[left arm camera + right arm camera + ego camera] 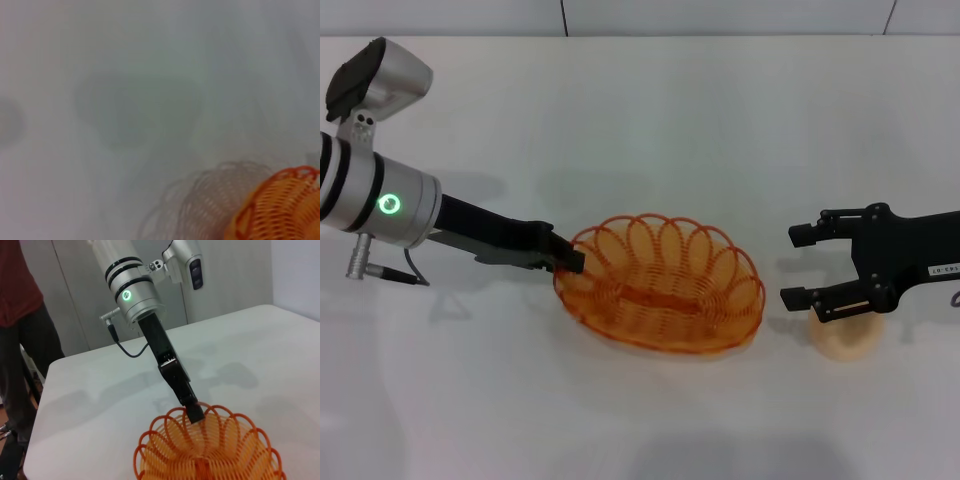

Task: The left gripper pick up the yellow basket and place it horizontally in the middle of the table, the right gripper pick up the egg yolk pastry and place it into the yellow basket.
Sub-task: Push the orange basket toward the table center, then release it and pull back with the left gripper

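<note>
Yellow basket point(660, 285): oval, translucent orange-amber wirework, looped scalloped rim, ribbed floor with a darker strip along its centre. Lying flat near the middle of the white table point(650, 120), long axis running side to side in the head view. Casting a pale looped shadow, plain in the left wrist view, where only one corner of the basket point(280, 210) shows, cut off at the frame edge and blurred.

Left gripper point(572, 262) at the basket's left rim, black fingers drawn close together on the rim loops, clamped on the wire. Same grip from the right wrist view: fingertip end point(195, 414) pressed into the far rim of the basket point(210, 450), whose lower part runs out of frame. Silver-white arm segment with green light point(388, 204) behind it.

Egg yolk pastry point(845, 338): small, round, pale cream, on the table just right of the basket, apart from it. Largely covered by the right gripper; only its lower half visible, top surface hidden.

Right gripper point(802, 266) hanging over the pastry, fingers spread wide, holding nothing. No contact with the pastry. Small white label point(943, 269) on its black wrist.

Person in dark red top point(17, 280) at the left table edge in the right wrist view, partly cut off.
</note>
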